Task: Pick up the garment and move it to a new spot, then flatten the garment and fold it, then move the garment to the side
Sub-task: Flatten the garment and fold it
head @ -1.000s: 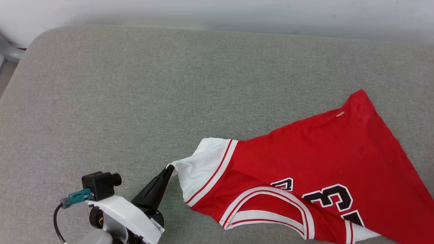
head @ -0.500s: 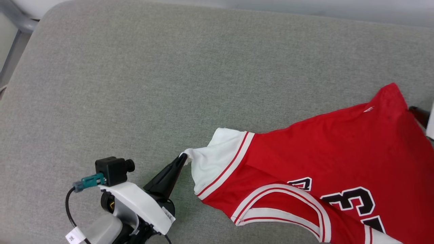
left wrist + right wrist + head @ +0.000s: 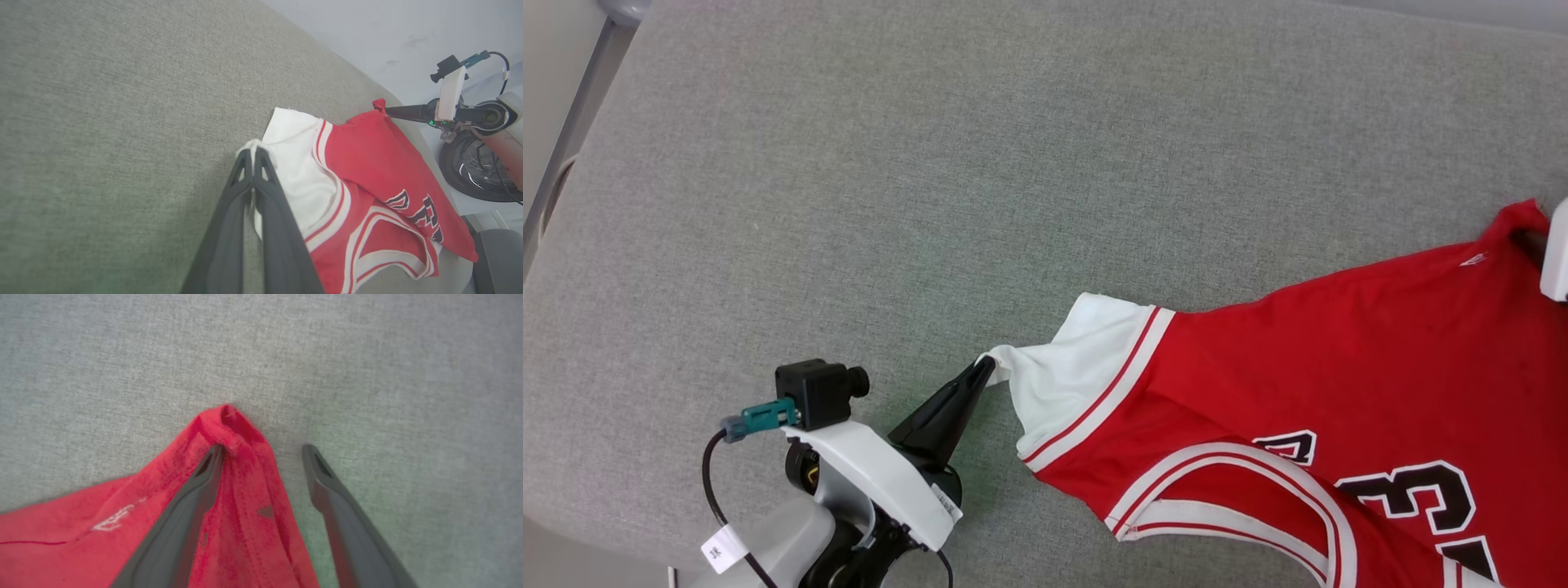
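Prone to bunching under one-sided pull: garment [image 3: 1298,351], sleeve [image 3: 1078,367] pinched in left pincer [image 3: 987,367], corner [image 3: 229,416] between spread right pincer [image 3: 262,449].

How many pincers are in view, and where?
2: left pincer shut on the white sleeve tip of the garment; right pincer open at its red corner.

White shell, black fingers, trailing cable.
The left gripper [image 3: 987,366] has long, tapering matte-black fingers [image 3: 939,412] on a glossy white wrist shell [image 3: 874,474], topped by a boxy black camera [image 3: 818,394] with a teal plug [image 3: 764,416] and a black cable [image 3: 712,498] bearing a white tag [image 3: 721,549].
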`<state>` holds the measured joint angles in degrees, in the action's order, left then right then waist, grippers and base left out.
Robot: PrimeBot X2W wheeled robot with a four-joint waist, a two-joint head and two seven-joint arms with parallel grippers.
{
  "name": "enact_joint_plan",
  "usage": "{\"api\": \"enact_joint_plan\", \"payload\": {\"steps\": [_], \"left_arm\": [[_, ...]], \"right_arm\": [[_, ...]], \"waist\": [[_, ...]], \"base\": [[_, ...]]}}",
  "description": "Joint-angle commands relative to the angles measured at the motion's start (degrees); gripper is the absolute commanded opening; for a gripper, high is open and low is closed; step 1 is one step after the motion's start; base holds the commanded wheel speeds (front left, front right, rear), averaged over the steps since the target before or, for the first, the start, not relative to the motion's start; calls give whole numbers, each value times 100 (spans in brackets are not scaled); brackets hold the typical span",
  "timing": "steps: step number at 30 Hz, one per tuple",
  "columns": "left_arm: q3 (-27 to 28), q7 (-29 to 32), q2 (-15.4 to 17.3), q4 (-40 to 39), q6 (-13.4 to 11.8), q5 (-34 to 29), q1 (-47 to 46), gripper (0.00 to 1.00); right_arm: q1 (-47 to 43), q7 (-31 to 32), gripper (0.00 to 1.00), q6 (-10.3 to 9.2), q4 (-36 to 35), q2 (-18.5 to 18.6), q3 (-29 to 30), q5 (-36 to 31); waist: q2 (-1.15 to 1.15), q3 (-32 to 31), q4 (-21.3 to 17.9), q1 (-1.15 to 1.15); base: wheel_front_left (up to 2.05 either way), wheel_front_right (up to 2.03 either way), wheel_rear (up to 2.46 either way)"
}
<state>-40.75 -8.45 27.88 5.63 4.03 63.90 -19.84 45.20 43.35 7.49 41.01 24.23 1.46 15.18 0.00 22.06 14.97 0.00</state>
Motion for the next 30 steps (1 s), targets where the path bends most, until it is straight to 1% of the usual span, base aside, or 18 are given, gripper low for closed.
{"api": "enact_joint_plan", "payload": {"steps": [1, 2, 3, 4, 6, 11, 16, 19, 25, 27, 30], "left_arm": [[-15, 2, -36, 14, 32, -16, -104, 0], [-19, 3, -44, 34, 42, -15, -107, 0], [-33, 15, -55, 54, 50, -14, -120, 0], [-37, 13, -62, 67, 57, -12, -135, 0], [-42, 20, -62, 102, 62, -4, -162, 0], [-18, -14, -45, 200, 80, 25, -162, 0], [42, -68, -1, 269, 93, 61, -140, 0], [119, -115, 54, 242, 59, 55, -181, 0], [349, -162, 331, 34, -102, -39, -325, 0], [453, -144, 441, -49, -170, -68, -448, 0], [644, -93, 621, -169, -283, -124, -738, 0]], "right_arm": [[-65, 31, 85, 0, 177, -142, -186, 62], [-74, 49, 44, 8, 247, -140, -314, 91], [-67, 20, 9, 8, 292, -112, -443, 127], [-69, 24, 0, 7, 351, -74, -534, 152], [-68, 61, 0, 4, 478, 25, -691, 234], [26, -204, 0, -6, 585, 251, -879, 398], [146, -559, 0, -6, 552, 323, -955, 680], [218, -826, 0, -5, 399, 361, -1060, 904], [397, -1187, 0, -5, 199, 410, -1209, 1253], [481, -1262, 0, -5, 131, 363, -1228, 1403], [667, -1361, 0, -3, -36, 210, -1143, 1896]], "waist": [[0, 26, 17, 0], [0, 37, 19, 0], [0, 47, 22, 0], [0, 51, 21, 0], [0, 46, 9, 0], [0, -45, -71, 0], [0, -200, -195, 0], [0, -312, -281, 0], [0, -580, -517, 0], [0, -669, -597, 0], [0, -778, -703, 0]], "base": [[0, 0, 0], [0, 0, 0], [0, 0, 0], [0, 0, 0], [0, 0, 0], [0, 0, 0], [0, 0, 0], [0, 0, 0], [0, 0, 0], [0, 0, 0], [0, 0, 0]]}}
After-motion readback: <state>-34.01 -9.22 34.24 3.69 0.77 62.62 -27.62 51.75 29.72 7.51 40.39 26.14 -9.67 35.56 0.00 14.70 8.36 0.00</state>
